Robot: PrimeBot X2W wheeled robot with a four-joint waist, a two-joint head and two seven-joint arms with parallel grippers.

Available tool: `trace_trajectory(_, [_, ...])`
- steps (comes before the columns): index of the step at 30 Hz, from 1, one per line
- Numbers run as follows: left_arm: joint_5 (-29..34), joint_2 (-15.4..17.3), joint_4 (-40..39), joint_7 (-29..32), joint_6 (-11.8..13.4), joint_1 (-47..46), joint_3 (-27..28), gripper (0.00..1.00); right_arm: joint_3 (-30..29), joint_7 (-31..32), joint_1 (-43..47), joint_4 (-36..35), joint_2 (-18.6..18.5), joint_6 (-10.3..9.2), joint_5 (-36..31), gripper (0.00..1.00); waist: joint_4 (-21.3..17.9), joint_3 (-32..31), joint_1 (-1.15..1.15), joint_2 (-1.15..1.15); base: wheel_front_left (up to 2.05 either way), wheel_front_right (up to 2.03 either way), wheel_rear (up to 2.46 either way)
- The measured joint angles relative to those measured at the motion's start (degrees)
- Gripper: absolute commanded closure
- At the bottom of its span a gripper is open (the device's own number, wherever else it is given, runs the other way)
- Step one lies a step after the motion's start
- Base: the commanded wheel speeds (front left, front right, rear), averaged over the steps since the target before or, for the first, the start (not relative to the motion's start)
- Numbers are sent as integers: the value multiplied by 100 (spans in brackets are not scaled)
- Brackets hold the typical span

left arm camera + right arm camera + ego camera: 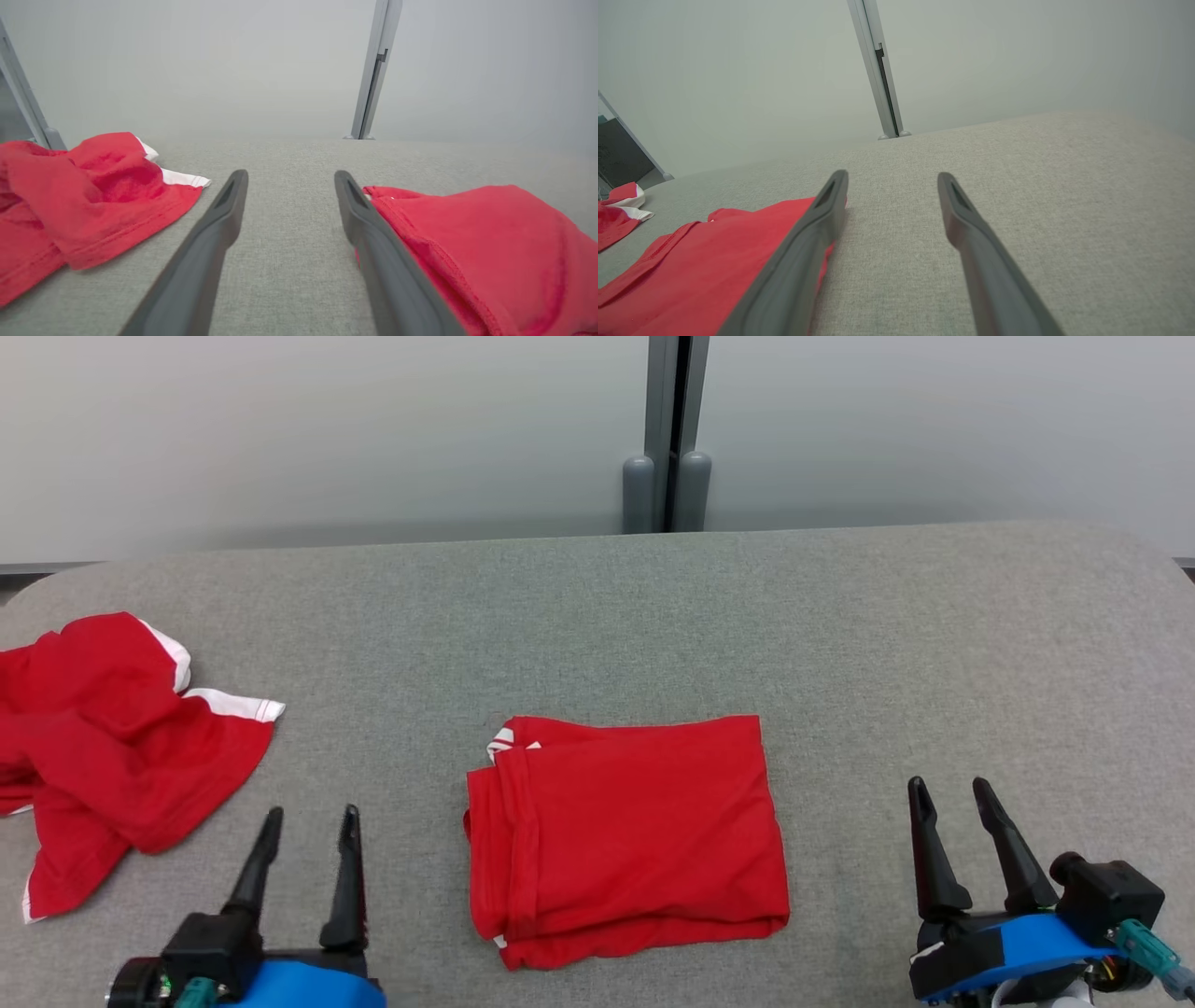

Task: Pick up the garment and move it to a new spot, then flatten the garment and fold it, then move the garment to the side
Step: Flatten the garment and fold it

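— Between the two grippers, what lies on the table (653, 616)?

— That's the folded garment (625, 840): red, squared into a rough rectangle, flat on the grey cloth surface in the middle of the near half. A bit of white trim peeks out at its far left corner.

— And the left gripper, how does it stand to it?

— The left gripper (313, 812) is at the near edge, on the garment's left side, fingers pointing away from the robot. They are spread wide with nothing between them but grey table. From the head view a strip of bare table parts the inner finger from the garment's left edge. In the left wrist view that finger's edge overlaps the hem, so I cannot tell whether they touch.

— The right one?

— The right gripper (949, 786) is on the garment's right side, also at the near edge, with a wider stretch of bare table between. Its fingers are spread just as wide and hold nothing. In the right wrist view the red cloth lies low on the left, partly behind one finger.

— Anything else on the table?

— A crumpled garment (112, 747), red with white trim, lies at the far left, well apart from the folded one and out beyond the left gripper.
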Motion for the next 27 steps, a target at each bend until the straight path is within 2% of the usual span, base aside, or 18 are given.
trace_trajectory(4, [154,38,-231,-1,191,10,479,0,-36,0,44,16,1,0,-15,0,50,-72,0,0,0,0,0])
trace_trajectory(10, [332,45,-316,-1,236,162,975,0,-88,0,79,12,2,0,-146,0,113,-172,0,0,0,0,0])
trace_trajectory(17, [589,34,-180,-1,260,361,1109,0,-129,0,176,29,1,0,-386,0,171,-294,0,0,0,0,0])
trace_trajectory(27, [645,16,-45,-1,210,365,1239,0,-182,0,324,44,2,0,-571,0,212,-441,-1,0,0,0,0])
